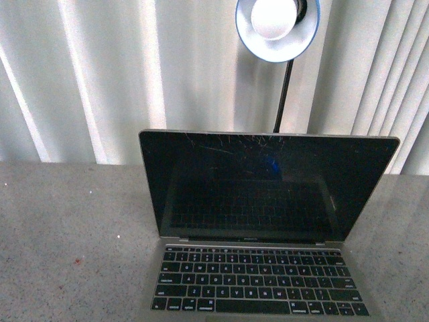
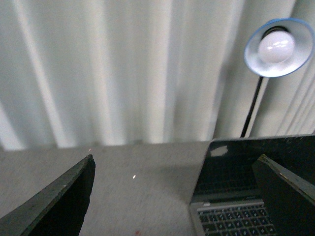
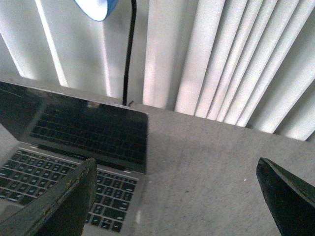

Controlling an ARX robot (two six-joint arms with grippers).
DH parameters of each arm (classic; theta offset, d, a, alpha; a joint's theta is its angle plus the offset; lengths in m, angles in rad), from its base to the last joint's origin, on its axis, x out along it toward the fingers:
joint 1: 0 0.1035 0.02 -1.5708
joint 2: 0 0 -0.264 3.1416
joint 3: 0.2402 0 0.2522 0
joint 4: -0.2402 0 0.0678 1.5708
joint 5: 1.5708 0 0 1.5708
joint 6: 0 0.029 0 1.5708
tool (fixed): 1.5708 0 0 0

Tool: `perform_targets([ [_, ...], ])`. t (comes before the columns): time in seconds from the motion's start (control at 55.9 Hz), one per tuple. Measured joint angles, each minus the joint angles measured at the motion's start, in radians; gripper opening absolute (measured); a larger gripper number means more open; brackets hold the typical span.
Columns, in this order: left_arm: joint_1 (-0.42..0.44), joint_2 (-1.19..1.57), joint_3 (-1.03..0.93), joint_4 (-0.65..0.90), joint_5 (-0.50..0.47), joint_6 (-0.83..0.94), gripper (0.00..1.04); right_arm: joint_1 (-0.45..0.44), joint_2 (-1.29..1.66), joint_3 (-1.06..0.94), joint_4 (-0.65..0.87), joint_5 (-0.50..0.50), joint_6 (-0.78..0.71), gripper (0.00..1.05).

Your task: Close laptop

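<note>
**A:** How do the grippers stand?

**B:** The left gripper (image 2: 175, 158) has its dark fingers spread wide, with only bare surface between them. The right gripper (image 3: 175, 160) is just as wide and just as empty. Neither touches anything, and neither arm shows in the front view.

**A:** And the task's thing?

**B:** The slim grey-silver metal laptop (image 1: 268, 194) sits on the grey speckled worktop (image 1: 67, 235). The left gripper is off its left side and the right gripper off its right.

**A:** How much of the job is done?

**B:** None of it, by the look of things. The scratched black lid (image 1: 201, 174) stands open, tilted a little back, and the black keys lie uncovered. The whole closing is left: a gripper must reach the lid's top edge and fold it forward onto the base.

**A:** Is there room to move?

**B:** There is bare worktop on both sides, and the top edge is free along its length. Behind the lid rises the black stem of a blue-rimmed lamp with a white bulb (image 1: 277, 27), in front of white vertical blinds (image 1: 100, 67). How close the stem stands to the lid's back cannot be told, so reaching behind probably needs care. The laptop's front edge runs out of the front view.
</note>
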Motion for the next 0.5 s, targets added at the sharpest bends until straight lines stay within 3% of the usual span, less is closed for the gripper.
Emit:
perform_targets([
  [0.197,-0.101,0.431,0.27,-0.012,-0.018,0.111,0.98,0.043,0.324,0.169,0.132,-0.064,-0.172,0.97],
  [0.286,-0.108,0.554,0.378,-0.025,-0.048,0.144,0.98,0.08,0.444,0.226,0.187,-0.111,-0.244,0.97],
  [0.501,-0.103,0.751,0.59,-0.095,-0.081,0.195,0.98,0.103,0.562,0.331,0.155,-0.134,-0.36,0.97],
])
